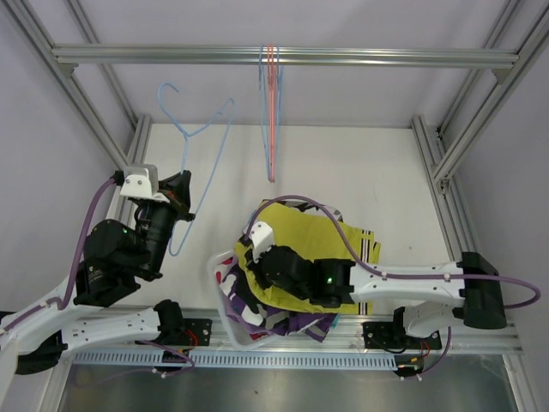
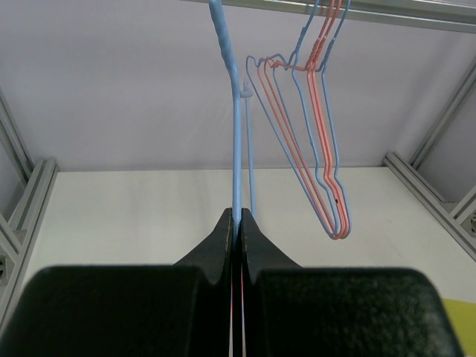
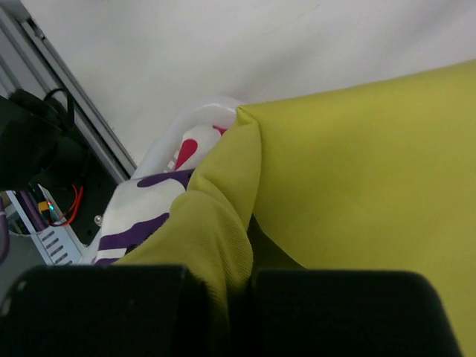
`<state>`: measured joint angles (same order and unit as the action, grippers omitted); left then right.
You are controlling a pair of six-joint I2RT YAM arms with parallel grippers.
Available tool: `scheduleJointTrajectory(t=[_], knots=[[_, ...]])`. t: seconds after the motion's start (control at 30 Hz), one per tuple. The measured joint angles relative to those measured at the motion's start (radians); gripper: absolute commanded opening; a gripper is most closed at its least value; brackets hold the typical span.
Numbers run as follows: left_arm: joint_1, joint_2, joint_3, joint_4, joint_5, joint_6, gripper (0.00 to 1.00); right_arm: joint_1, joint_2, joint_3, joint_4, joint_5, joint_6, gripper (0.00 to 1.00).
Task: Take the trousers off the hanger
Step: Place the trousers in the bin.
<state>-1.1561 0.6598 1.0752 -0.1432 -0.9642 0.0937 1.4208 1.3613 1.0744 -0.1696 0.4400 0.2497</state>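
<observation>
Left gripper [image 2: 236, 227]: my jaws are pressed together on the thin wire of the blue hanger [image 2: 235, 134], and I hold it upright above the table [image 2: 149, 208].
Hanger hook: it rises toward the rail [image 1: 386, 57], but I cannot tell from here whether it touches.
Right gripper [image 3: 227, 286]: my jaws are closed with a fold of the mustard yellow shorts [image 3: 357, 171] pinched between them.
Mustard yellow shorts: off the hanger, lying beneath my right wrist and across the pile at the table's near edge, with the striped band on the right side.
Pile beneath: the camouflage shorts [image 3: 137, 216] and the red-and-white shorts [image 3: 186, 149] lie in the white basket [image 3: 197, 111], under the yellow cloth.
Other hangers: the red and blue hangers [image 1: 270, 112] hang together from the rail, well apart from the one I hold.
</observation>
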Motion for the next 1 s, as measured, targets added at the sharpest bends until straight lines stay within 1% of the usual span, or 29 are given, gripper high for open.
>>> scheduleJointTrajectory(t=[0.07,0.1,0.13,0.17,0.2,0.23,0.33,0.4,0.43,0.47,0.7,0.77,0.9,1.0], knots=[[0.0,0.0,0.0,0.0,0.0,-0.001,0.01,0.007,0.043,-0.042,0.052,-0.005,0.028,0.0],[0.0,0.0,0.0,0.0,0.0,-0.001,0.01,0.011,0.065,-0.06,0.073,-0.004,0.039,0.02],[0.0,0.0,0.0,0.0,0.001,-0.001,0.01,0.015,0.082,-0.075,0.09,-0.002,0.049,0.15],[0.0,0.0,0.0,0.0,0.001,-0.001,0.01,0.021,0.101,-0.096,0.12,0.006,0.064,0.24],[0.0,0.0,0.0,0.0,0.001,-0.002,0.01,0.029,0.116,-0.115,0.151,0.016,0.079,0.29],[0.0,0.001,0.0,-0.001,0.002,-0.005,0.0,0.04,0.127,-0.131,0.183,0.026,0.094,0.39],[0.0,0.003,0.0,-0.001,0.005,-0.008,0.01,0.076,0.145,-0.148,0.251,0.051,0.128,0.53],[0.0,0.009,0.0,-0.001,0.007,-0.008,0.01,0.1,0.15,-0.148,0.273,0.066,0.143,0.58],[0.0,0.013,0.0,-0.002,0.008,-0.008,0.01,0.113,0.153,-0.147,0.278,0.078,0.145,0.64],[0.0,0.018,0.0,-0.003,0.008,-0.009,0.01,0.126,0.155,-0.146,0.282,0.08,0.149,0.65],[0.001,0.04,-0.002,-0.027,0.024,-0.017,0.01,0.21,0.161,-0.084,0.23,0.106,0.15,0.69],[0.001,0.04,-0.003,-0.028,0.026,-0.018,0.01,0.227,0.159,-0.071,0.216,0.106,0.151,0.66],[0.001,0.041,-0.003,-0.032,0.028,-0.025,0.01,0.25,0.135,-0.07,0.201,0.101,0.155,0.57],[0.001,0.04,-0.004,-0.039,0.032,-0.032,0.01,0.256,0.117,-0.07,0.206,0.095,0.163,0.53]])
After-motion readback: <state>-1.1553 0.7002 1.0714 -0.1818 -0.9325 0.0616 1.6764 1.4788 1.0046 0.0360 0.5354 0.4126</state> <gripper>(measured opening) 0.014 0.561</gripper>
